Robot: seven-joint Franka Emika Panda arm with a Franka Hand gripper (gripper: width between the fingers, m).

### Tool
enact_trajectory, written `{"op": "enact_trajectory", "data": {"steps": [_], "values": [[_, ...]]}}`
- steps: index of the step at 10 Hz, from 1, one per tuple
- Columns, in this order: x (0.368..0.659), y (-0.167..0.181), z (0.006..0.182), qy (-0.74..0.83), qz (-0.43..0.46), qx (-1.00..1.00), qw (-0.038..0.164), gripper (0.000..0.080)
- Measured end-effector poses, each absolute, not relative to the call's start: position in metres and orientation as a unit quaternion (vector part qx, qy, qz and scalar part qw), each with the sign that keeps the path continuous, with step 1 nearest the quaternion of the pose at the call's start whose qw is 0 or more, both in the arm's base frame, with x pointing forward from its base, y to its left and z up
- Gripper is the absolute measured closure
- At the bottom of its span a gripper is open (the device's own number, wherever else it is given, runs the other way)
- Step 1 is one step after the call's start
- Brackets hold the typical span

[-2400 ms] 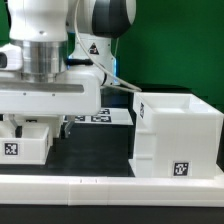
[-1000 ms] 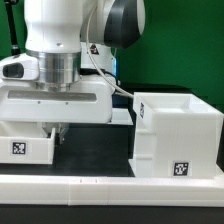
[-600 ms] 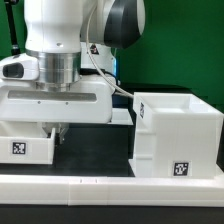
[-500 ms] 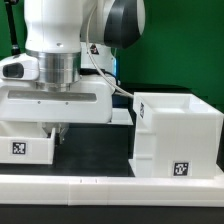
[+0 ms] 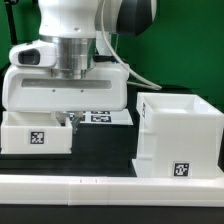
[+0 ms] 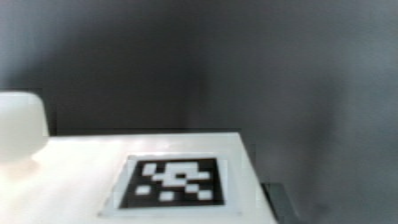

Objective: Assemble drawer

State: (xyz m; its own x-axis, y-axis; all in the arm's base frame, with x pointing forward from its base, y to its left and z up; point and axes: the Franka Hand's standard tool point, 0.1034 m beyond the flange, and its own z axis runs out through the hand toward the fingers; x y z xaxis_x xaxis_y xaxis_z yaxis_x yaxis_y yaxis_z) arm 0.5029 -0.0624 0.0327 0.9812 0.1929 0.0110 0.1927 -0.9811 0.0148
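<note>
The drawer's large white casing (image 5: 188, 128) stands open-topped at the exterior view's right, with a tag low on its front. A small white tray (image 5: 18, 142) with a tag on its front sits under my hand at the exterior view's left. My gripper (image 5: 68, 120) reaches down at the tray's right end, with one dark finger showing against its wall, and seems shut on it. In the wrist view the tray's tagged face (image 6: 175, 182) fills the near part, and its round knob (image 6: 18, 125) shows at the edge. My fingers do not show clearly there.
A long low white rail (image 5: 110, 188) runs along the front of the dark table. The marker board (image 5: 100, 117) lies flat behind my hand. A dark gap separates the tray from the casing. A green wall stands behind.
My hand has moved up and toward the exterior view's right. The small tray has moved with it and now shows its tag more squarely and larger. The casing has moved slightly to the right.
</note>
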Motion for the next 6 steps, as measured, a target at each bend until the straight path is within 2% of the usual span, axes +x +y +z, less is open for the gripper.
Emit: {"op": "enact_trajectory", "data": {"steps": [3,6], "values": [[0.502,-0.0636,0.0312,0.121,0.004,0.993,0.008,0.0757],[0.5007,-0.0594,0.0281,0.288,-0.005,0.958,0.013,0.0757]]}}
